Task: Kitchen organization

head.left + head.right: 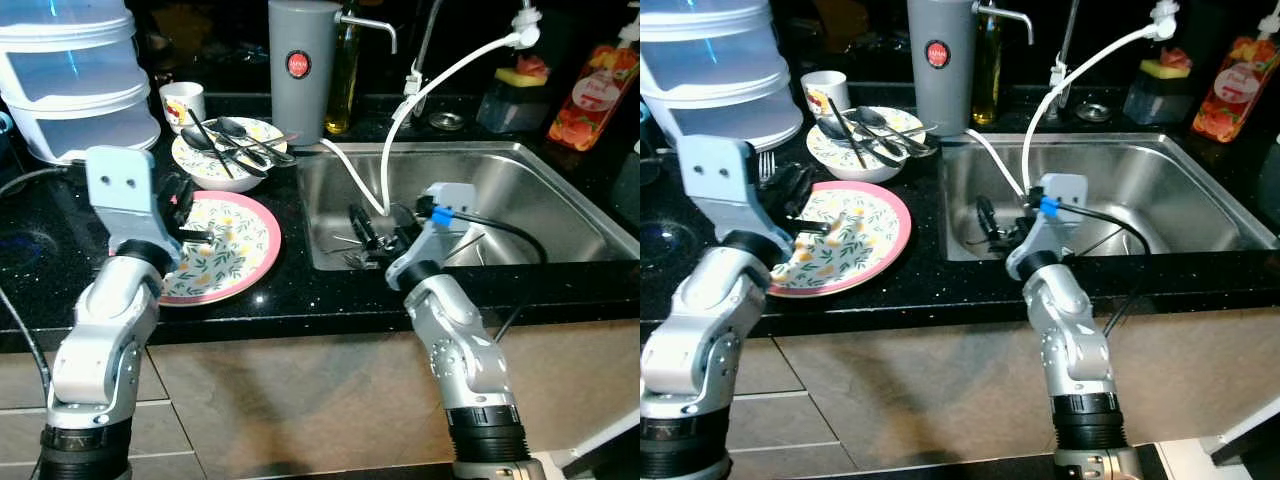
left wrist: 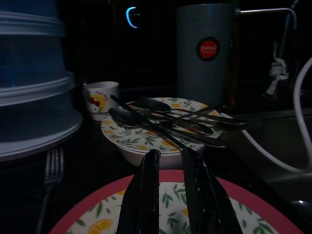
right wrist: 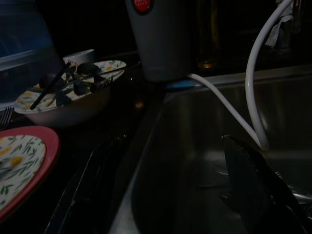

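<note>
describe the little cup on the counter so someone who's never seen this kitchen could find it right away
Start at the steel sink and move to the black counter on its left. Behind the pink-rimmed plate sits a flowered bowl piled with spoons. The cup stands just behind that bowl, beside the stacked white containers: small, white, with a red and yellow picture on its side.

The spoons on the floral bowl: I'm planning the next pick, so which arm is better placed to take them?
Left, probably. The left gripper hangs over the pink-rimmed plate, directly facing the bowl with the spoons. The right gripper is over the sink.
</note>
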